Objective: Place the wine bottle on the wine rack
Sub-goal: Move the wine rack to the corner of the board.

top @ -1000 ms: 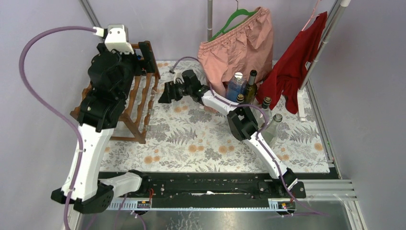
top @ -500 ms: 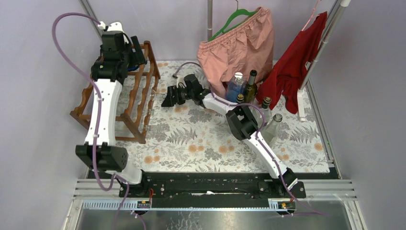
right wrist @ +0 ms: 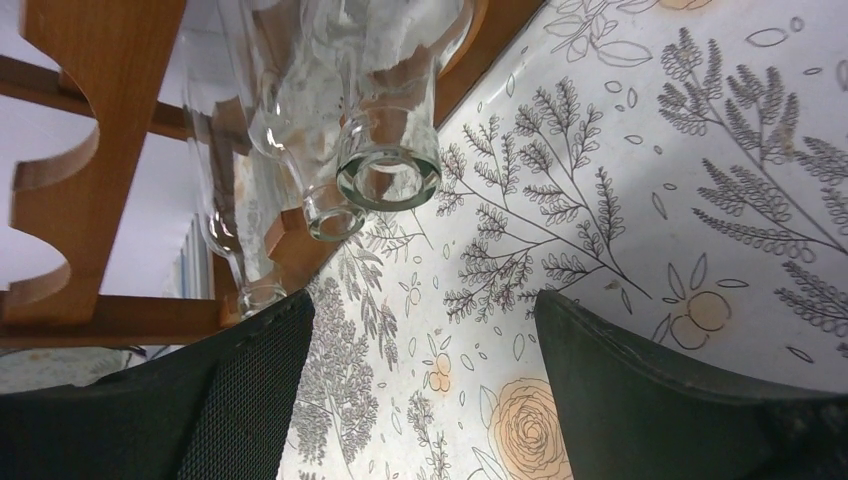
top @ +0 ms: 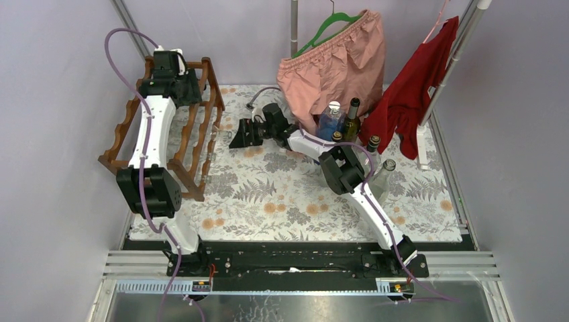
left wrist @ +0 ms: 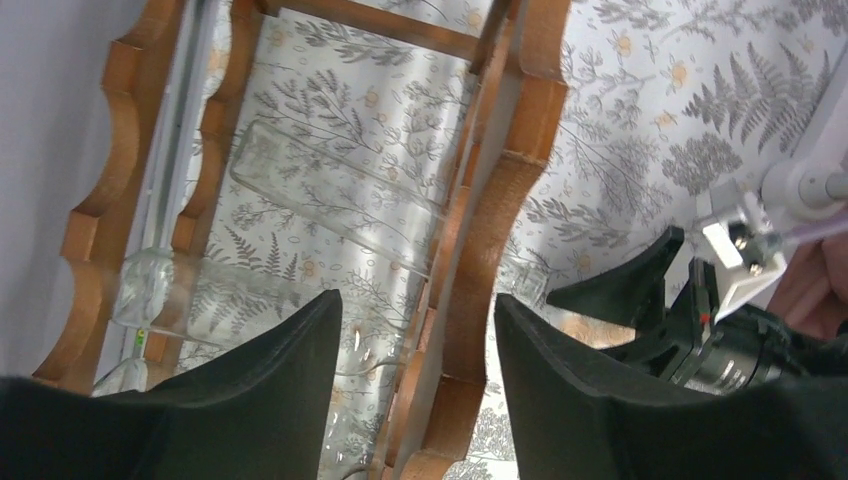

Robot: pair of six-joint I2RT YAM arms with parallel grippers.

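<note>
No text, brand, number or sign can be read in any view. The clear bottles (right wrist: 388, 150) lying in the wine rack (left wrist: 510, 190) show nothing legible, and the standing bottles (top: 351, 115) on the desk (top: 282, 201) are too small to read.

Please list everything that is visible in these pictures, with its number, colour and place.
wine rack: one, reddish-brown wood, far left of the table
bottles in the rack: three visible, clear glass, lying down, necks sticking out on its right side
standing bottles: at least five, clear, bluish and dark green, far right of the mat
shorts: one pair, pink, on a green hanger at the back
garment: one, red, hanging at the back right
mat: one, white with floral print, covering the table
left gripper: black, open, above the rack
right gripper: black, open, facing the bottle mouths
</note>
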